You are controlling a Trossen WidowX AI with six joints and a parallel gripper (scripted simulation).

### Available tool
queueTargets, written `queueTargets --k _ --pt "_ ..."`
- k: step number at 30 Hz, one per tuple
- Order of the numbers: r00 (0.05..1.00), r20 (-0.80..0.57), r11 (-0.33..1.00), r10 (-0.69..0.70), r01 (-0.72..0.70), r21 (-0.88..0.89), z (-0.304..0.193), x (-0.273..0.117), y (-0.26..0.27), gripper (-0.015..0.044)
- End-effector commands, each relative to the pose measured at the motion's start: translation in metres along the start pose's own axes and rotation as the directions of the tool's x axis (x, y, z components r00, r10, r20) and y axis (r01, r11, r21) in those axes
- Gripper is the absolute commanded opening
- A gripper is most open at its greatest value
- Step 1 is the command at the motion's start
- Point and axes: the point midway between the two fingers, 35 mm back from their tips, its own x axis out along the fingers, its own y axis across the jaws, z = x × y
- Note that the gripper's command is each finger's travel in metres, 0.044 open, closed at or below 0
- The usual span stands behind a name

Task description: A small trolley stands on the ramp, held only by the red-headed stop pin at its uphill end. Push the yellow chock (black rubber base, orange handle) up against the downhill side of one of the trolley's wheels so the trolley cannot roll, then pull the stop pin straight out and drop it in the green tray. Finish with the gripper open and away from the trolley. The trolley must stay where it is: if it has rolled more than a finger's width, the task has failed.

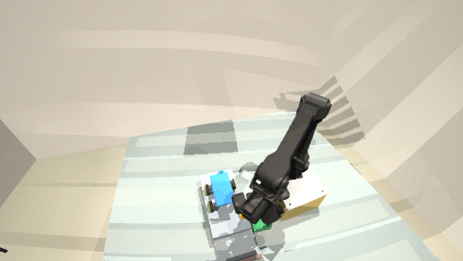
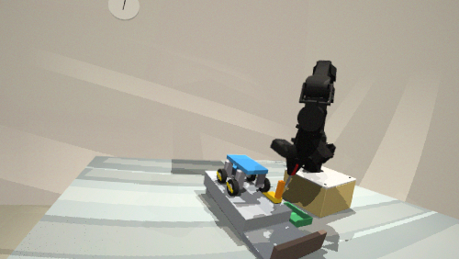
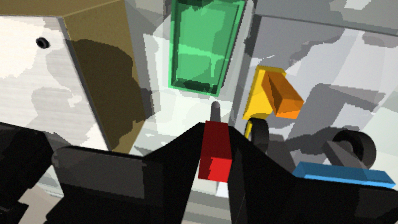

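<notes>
My gripper [image 2: 294,168] [image 3: 214,130] is shut on the red-headed stop pin [image 2: 295,170] [image 3: 215,152], held in the air clear of the ramp. Its grey shank points toward the near end of the green tray [image 1: 263,228] [image 2: 301,222] [image 3: 173,65] in the wrist view. The blue trolley [image 1: 221,189] [image 2: 248,163] [image 3: 345,175] stands upright on the ramp [image 1: 224,228] [image 2: 257,219] [image 3: 305,45]. The yellow chock [image 2: 271,197] [image 3: 255,98], with its orange handle upright, lies at the downhill side of a near-side wheel [image 3: 259,134]; its end appears to meet the wheel. The arm hides part of it in the top view.
The tan box [image 1: 303,209] [image 2: 339,197] [image 3: 95,65] under the arm stands beside the tray. The tray lies between box and ramp. A brown stop bar [image 1: 244,257] [image 2: 298,246] crosses the ramp's low end. The trolley's raised blue top is beside my fingers in the wrist view.
</notes>
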Motion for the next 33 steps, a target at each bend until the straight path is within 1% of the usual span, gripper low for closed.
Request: queueTargets --k 1,5,11,17,25,33 --pt "1.0 -0.002 1.0 0.008 -0.008 0.005 0.0058 0.0 0.0009 0.0" --pt "1.0 0.006 0.999 0.006 -0.006 -0.033 0.0055 0.0001 0.001 0.0" --pt "0.999 0.042 0.978 -0.002 0.011 -0.208 0.0041 0.0004 0.0015 0.0" --pt "0.997 0.078 0.925 -0.007 0.036 -0.379 0.0027 0.0007 0.0018 0.0" --pt "0.992 0.125 0.808 -0.006 0.078 -0.584 0.0009 0.0012 0.0019 0.0" --pt "0.985 0.171 0.646 0.0 0.131 -0.752 -0.0008 0.0017 0.0017 0.0"
